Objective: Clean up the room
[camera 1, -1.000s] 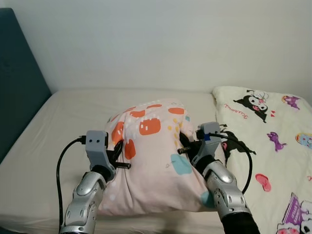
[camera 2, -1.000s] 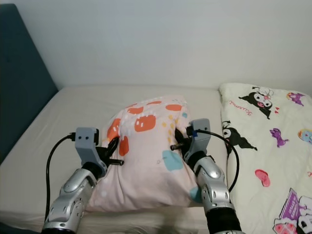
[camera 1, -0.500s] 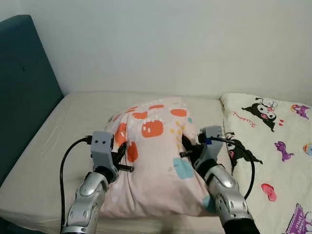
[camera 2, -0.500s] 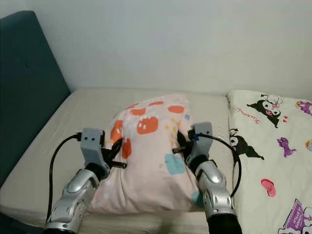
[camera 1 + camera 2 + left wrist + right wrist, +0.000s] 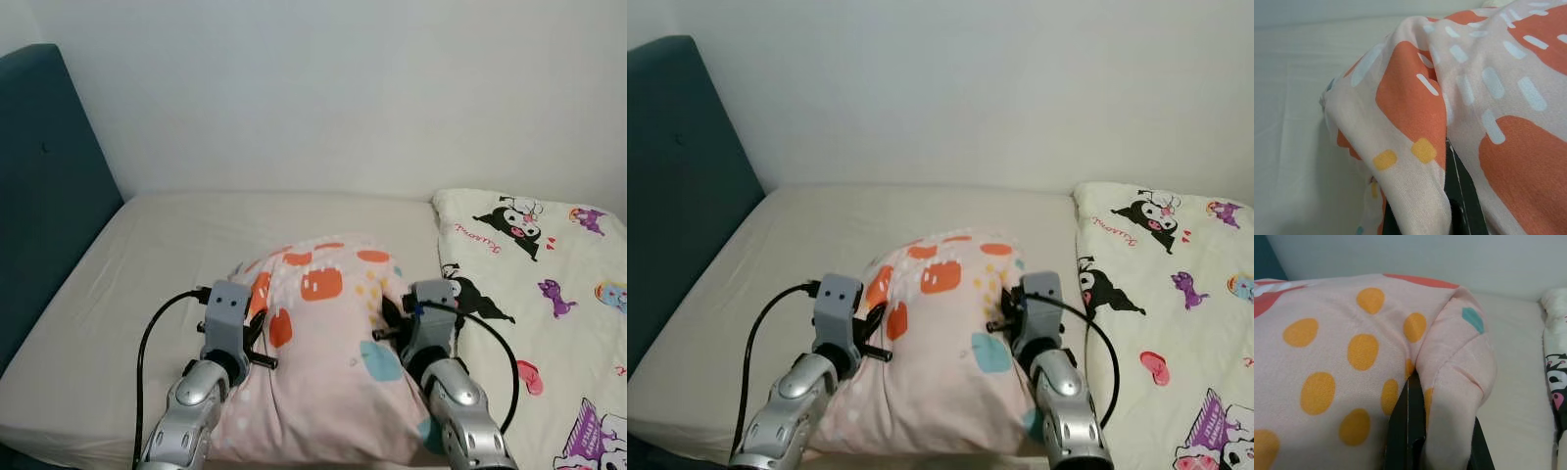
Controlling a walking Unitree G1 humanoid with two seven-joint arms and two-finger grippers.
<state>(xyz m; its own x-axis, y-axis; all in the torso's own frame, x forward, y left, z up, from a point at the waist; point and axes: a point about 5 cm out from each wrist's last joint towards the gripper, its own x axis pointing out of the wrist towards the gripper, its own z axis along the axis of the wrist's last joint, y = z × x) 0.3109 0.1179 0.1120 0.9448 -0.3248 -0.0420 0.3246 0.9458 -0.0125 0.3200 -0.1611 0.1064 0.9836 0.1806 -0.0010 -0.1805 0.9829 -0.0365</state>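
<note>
A pink pillow (image 5: pixel 328 343) with orange, yellow and teal patches is held up over the near part of the bed. My left gripper (image 5: pixel 257 333) is shut on its left edge and my right gripper (image 5: pixel 388 318) is shut on its right edge. In the left wrist view a black finger (image 5: pixel 1462 196) pinches a fold of the pillow (image 5: pixel 1415 112). In the right wrist view two black fingers (image 5: pixel 1409 431) clamp a seam of the pillow (image 5: pixel 1352 357).
The beige mattress (image 5: pixel 147 255) stretches to a white wall (image 5: pixel 323 88). A dark teal headboard (image 5: pixel 44 186) stands on the left. A white cartoon-print blanket (image 5: pixel 549 284) covers the bed's right side.
The camera has shifted, so more of the headboard shows. The pillow and both grippers sit lower in the picture. Both grips are unchanged.
</note>
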